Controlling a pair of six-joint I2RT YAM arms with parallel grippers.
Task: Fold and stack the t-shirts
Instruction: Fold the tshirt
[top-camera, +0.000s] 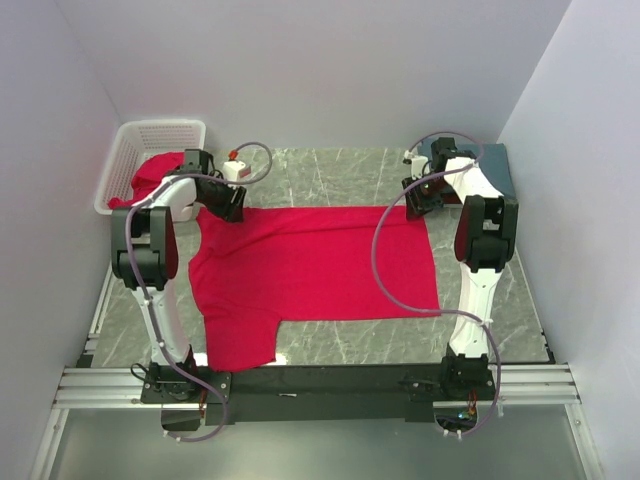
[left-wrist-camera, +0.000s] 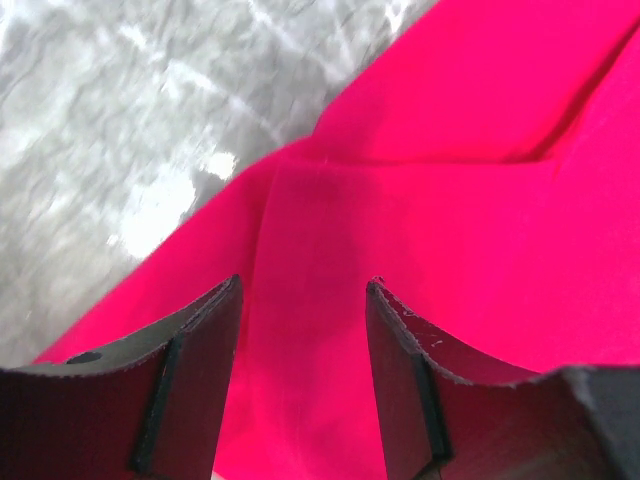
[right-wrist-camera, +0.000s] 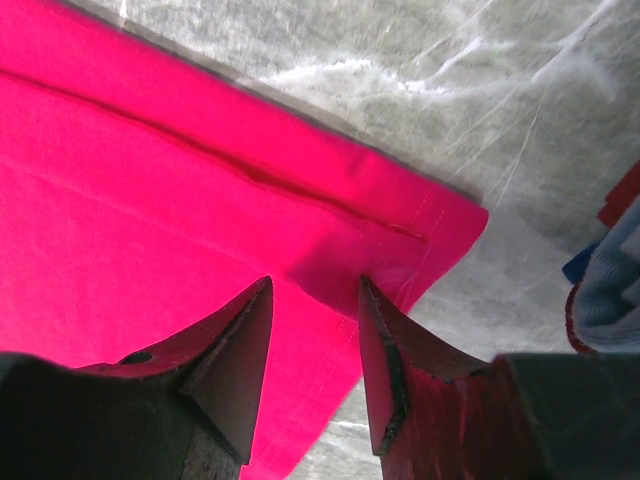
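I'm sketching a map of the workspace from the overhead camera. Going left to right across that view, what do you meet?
white basket → left gripper → spread red t-shirt → right gripper → folded teal-blue t-shirt

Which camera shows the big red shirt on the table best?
The top external view: the whole red t-shirt lies spread there. The left wrist view shows only a creased patch, the right wrist view only one hemmed corner.
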